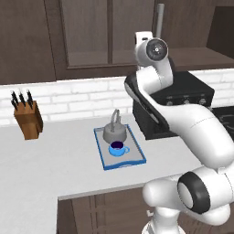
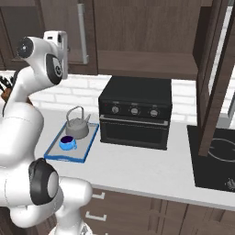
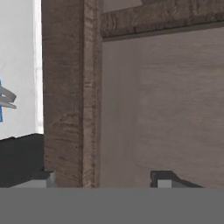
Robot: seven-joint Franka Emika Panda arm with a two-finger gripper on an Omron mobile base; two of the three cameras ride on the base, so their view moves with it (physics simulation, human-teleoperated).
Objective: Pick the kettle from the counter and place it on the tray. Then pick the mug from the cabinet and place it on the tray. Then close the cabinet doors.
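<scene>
Knife block (image 1: 28,119): at 9 o'clock in our left base view we see a brown wooden block with 3 dark handles, standing on the counter (image 1: 55,160) near the white brick wall (image 1: 68,98).
Counter: we see a broad, pale worktop that runs under everything here, with dark wooden fronts below it.
Tray (image 1: 137,157): just below the centre of our left base view, a blue-rimmed tray lies flat on the counter; in our right base view it sits at 9 o'clock (image 2: 85,149), just beside the oven.
Kettle (image 1: 114,131): we see it upright on the far half of the tray, its arched handle up; also in the right base view (image 2: 77,127).
Mug (image 1: 117,148): we see it on the near half of the tray, close in front of the kettle; whether they touch, we cannot tell. In the right base view (image 2: 67,142) it is at 8 o'clock of the kettle.
Oven (image 2: 135,112): we see a black box with 3 knobs on the counter, right of the tray.
Cabinet door (image 3: 162,105): our hand view faces a brown recessed panel close up.
Door handle (image 2: 82,32): we see a grey vertical bar at 11 o'clock in the right base view, close to the raised hand.
Gripper (image 3: 103,180): we see its 2 fingertips (image 3: 164,179) well apart, with nothing between them.
</scene>
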